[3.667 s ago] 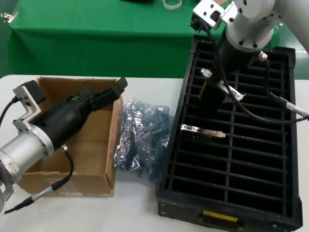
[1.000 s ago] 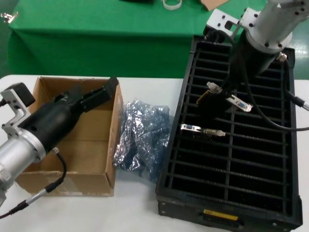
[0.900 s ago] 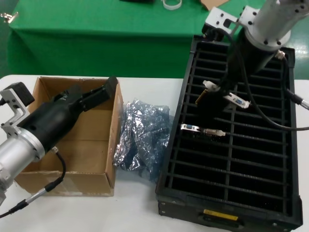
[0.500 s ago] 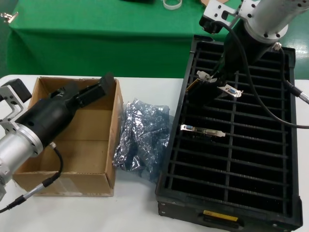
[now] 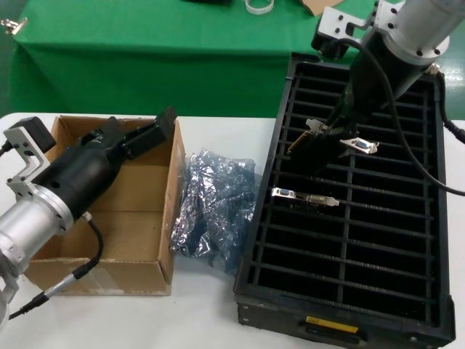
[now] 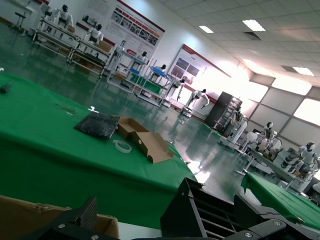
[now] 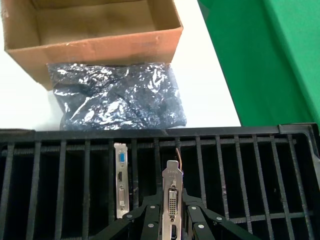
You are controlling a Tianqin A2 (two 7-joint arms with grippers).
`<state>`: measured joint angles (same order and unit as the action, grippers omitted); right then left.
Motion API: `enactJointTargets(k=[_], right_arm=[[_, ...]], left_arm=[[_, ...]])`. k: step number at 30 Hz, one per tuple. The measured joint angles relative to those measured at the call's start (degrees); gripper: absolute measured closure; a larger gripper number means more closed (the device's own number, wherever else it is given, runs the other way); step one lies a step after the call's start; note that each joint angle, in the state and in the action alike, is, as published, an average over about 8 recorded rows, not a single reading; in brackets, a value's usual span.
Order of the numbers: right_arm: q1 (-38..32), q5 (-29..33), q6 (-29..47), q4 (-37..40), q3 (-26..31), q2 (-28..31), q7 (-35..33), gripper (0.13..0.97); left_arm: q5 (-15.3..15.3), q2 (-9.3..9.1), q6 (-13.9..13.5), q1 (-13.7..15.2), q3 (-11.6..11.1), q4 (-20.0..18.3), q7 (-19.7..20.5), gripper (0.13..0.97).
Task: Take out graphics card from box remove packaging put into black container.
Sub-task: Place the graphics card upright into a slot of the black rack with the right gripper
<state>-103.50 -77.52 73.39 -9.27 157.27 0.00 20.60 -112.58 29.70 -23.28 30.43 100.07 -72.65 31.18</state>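
Observation:
My right gripper (image 5: 328, 137) is shut on the graphics card (image 5: 360, 145) and holds it tilted just above the far slots of the black container (image 5: 251, 240). In the right wrist view the card's silver bracket (image 7: 172, 192) stands between the fingers (image 7: 150, 220), over the container (image 7: 240, 135). The emptied packaging (image 5: 214, 207) lies crumpled on the white table between the box (image 5: 171, 196) and the container, and it also shows in the right wrist view, the packaging (image 7: 117, 97) beside the box (image 7: 95, 47). My left gripper (image 5: 139, 131) hovers open over the box with nothing in it.
Another card (image 5: 305, 196) sits in a middle slot, its bracket with a blue port (image 7: 120, 185) next to the held one. A yellow label (image 5: 332, 325) marks the container's near end. A green-draped table (image 5: 145, 51) stands behind, with a white ring (image 5: 259, 6) on it.
My right gripper has shifted a little over the far slots with the card still held, and the card's tilt has changed. The left arm has drifted slightly above the box.

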Motion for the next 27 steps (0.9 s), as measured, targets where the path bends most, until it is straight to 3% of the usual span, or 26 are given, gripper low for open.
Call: enactJointTargets(k=[5, 9, 14, 21, 27], right_arm=[[-0.2, -0.2, 0.4, 1.8, -0.7, 0.0, -3.8, 0.904], [-0.2, -0.1, 0.2, 3.0, -1.3, 0.0, -6.1, 0.904], [0.1, -0.4, -0.6, 3.1, -1.0, 0.0, -6.7, 0.904], [0.8, -0.6, -2.0, 2.0, 0.1, 0.0, -5.5, 0.904], [1.2, 0.2, -3.0, 2.0, 0.4, 0.0, -5.1, 0.904]], left_arm=[[0.5, -0.21, 1.5, -0.5, 0.9, -1.7, 0.9, 0.132], [0.1, -0.75, 1.1, -0.7, 1.2, -2.7, 1.1, 0.132], [-1.1, -2.33, -1.8, 0.6, 1.1, -1.8, -0.3, 0.132], [-2.8, -4.71, -6.8, 4.5, 0.4, 2.5, -3.6, 0.132], [-3.4, -5.91, -9.2, 6.3, -0.1, 5.0, -5.8, 0.132]])
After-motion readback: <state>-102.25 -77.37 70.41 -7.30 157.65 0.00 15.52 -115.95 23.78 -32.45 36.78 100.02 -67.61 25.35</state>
